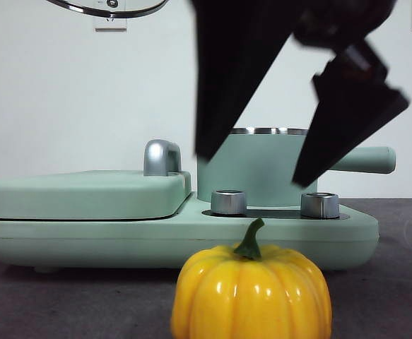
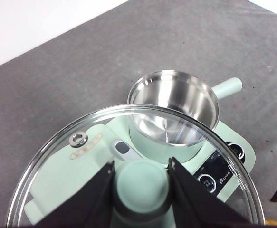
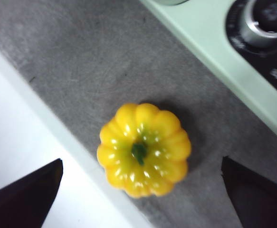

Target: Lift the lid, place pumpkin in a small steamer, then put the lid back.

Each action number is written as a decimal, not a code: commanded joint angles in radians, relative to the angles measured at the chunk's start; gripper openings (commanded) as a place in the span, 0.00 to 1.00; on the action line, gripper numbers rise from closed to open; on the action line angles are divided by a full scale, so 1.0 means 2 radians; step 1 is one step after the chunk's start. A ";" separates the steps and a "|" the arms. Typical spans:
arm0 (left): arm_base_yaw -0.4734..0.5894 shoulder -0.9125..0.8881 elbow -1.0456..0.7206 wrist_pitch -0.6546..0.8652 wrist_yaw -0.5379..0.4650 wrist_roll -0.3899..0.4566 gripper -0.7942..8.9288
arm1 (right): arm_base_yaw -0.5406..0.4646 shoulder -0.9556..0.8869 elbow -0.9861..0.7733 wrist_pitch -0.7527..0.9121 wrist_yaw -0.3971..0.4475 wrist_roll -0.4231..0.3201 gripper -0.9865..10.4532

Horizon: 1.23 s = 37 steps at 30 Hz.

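- we see the left gripper [image 2: 141,183] clamped on the lid [image 2: 57,156] by its knob, high above the uncovered small steamer [image 2: 174,111].
- the right gripper [image 3: 140,190] hangs spread wide over the pumpkin [image 3: 144,149] on the table (its base cropped in front view).

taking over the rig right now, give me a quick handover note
Left tool: shut on the lid's knob, holding it raised above the appliance base.
Right tool: open, above the pumpkin, not touching it.
The pumpkin sits on the table in front of the base; the small steamer is open and empty.
Done: lid lifted.
Left: grasp pumpkin, place in steamer, replace lid.
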 commanded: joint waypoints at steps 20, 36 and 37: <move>0.006 0.001 0.012 0.014 0.001 0.004 0.13 | 0.014 0.138 0.010 0.034 -0.015 0.014 0.61; 0.015 0.001 0.012 0.014 0.001 0.002 0.13 | 0.014 0.163 0.010 0.036 -0.016 0.019 0.37; 0.015 0.001 0.012 0.014 0.001 0.002 0.13 | 0.014 0.163 0.010 0.036 -0.017 0.019 0.37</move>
